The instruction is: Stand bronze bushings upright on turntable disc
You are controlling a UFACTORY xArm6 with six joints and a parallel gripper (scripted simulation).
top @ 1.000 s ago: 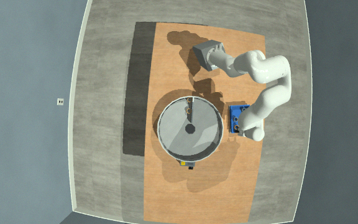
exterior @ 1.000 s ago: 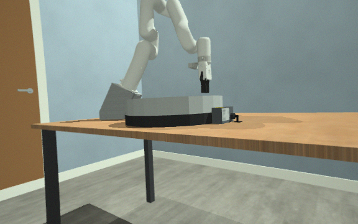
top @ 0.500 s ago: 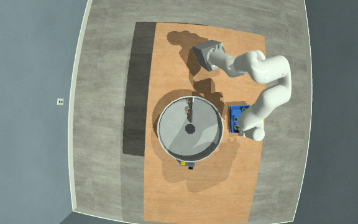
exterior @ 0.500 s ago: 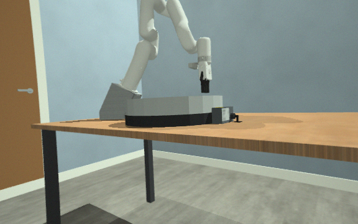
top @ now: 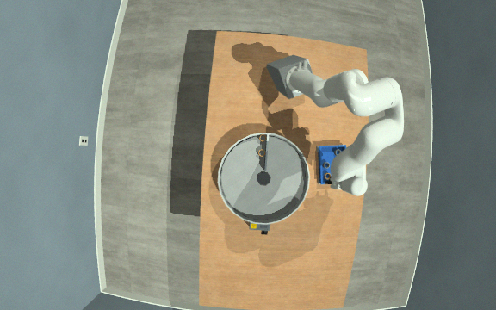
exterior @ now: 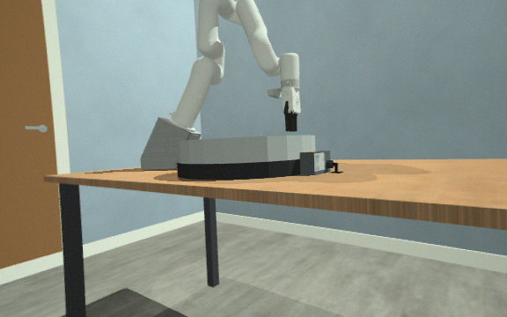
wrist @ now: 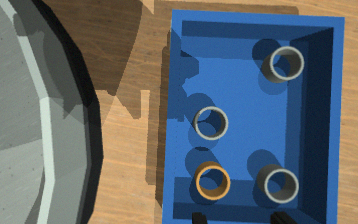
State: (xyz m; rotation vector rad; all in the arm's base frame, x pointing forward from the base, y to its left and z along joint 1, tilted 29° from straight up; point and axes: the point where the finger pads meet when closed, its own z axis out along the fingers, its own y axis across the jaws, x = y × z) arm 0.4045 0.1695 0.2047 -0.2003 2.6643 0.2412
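A blue crate (top: 322,151) (wrist: 240,30) stands on the table right of the turntable. In it one bronze bushing (wrist: 213,195) stands upright at the near left. Three steel bushings (wrist: 269,70) (wrist: 210,137) (wrist: 281,199) stand around it. Two more bronze bushings (top: 263,138) (top: 261,152) stand on the grey disc (top: 239,181) (wrist: 10,100), away from the dark hub (top: 263,178). My gripper (exterior: 290,128) (wrist: 238,218) hangs above the crate's near edge, partly open, with nothing between its fingers. In the side view the turntable hides the crate.
The turntable has a raised rim (top: 306,172) (exterior: 245,151) and a control box (top: 260,226) (exterior: 314,162) at its edge. A dark radial bar (top: 263,161) lies on the disc. The arm's base (top: 288,75) (exterior: 161,145) stands at the table's back.
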